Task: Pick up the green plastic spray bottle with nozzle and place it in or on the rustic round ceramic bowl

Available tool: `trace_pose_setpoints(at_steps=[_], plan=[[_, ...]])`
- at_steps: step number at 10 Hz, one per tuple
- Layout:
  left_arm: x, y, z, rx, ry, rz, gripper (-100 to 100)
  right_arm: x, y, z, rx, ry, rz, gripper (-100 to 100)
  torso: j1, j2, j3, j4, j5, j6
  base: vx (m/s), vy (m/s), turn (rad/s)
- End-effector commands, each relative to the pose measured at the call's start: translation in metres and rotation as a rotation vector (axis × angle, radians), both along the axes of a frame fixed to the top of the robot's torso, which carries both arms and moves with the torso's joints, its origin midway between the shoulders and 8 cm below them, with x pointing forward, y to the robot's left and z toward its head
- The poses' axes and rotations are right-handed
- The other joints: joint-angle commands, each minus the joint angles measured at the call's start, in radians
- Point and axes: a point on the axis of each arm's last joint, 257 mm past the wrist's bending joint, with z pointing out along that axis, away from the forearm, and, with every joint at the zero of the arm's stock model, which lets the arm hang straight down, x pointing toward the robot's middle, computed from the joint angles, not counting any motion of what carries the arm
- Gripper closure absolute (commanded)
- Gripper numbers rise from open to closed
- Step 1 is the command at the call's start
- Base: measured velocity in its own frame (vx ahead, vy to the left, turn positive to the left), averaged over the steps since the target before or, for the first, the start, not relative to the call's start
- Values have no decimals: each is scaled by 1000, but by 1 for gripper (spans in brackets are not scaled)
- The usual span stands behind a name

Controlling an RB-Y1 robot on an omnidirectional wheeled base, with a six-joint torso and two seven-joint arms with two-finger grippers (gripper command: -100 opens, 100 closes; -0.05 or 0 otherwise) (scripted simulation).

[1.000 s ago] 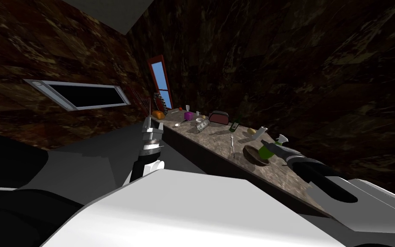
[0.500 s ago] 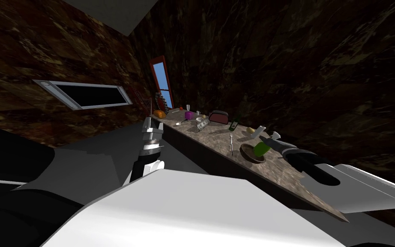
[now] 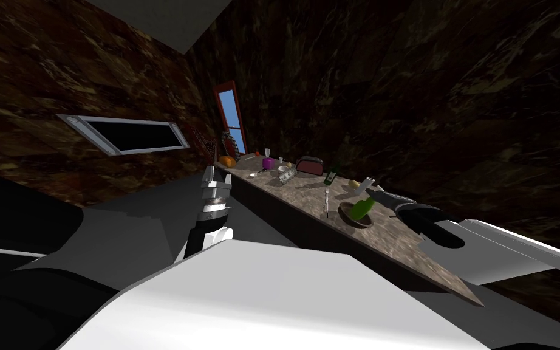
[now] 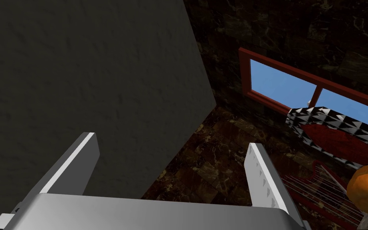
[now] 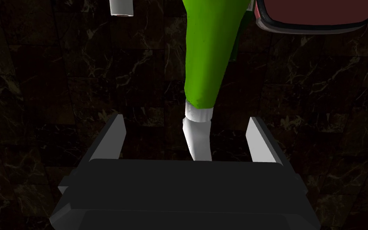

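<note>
- Spray bottle is seen lying in the bowl; right gripper fingers are spread wide, neck untouched between them.
- Fork is spotted just beside the bowl.
- Left gripper is likewise held parted.

Counter — w/ bowl, toaster, dk bottle, maybe bread.

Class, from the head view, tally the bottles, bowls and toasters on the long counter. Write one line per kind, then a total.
Bottles: 2, the green spray bottle and the dark green bottle
Bowls: 1, the bowl
Toasters: 1, the toaster
Total: 4
</note>
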Motion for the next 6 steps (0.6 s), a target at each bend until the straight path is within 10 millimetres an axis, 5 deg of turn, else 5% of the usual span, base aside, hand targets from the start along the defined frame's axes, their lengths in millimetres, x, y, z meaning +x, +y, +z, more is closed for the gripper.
trace_pose_setpoints(at_steps=[1, 6], plan=[[0, 0, 0, 0, 0, 0, 0, 0, 0, 0, 0, 0, 0, 0, 0, 0, 0, 0, 0, 0, 0, 0, 0], [0, 0, 0, 0, 0, 0, 0, 0, 0, 0, 0, 0, 0, 0, 0, -2, -1, 0, 0, 0, 0, 0, 0]])
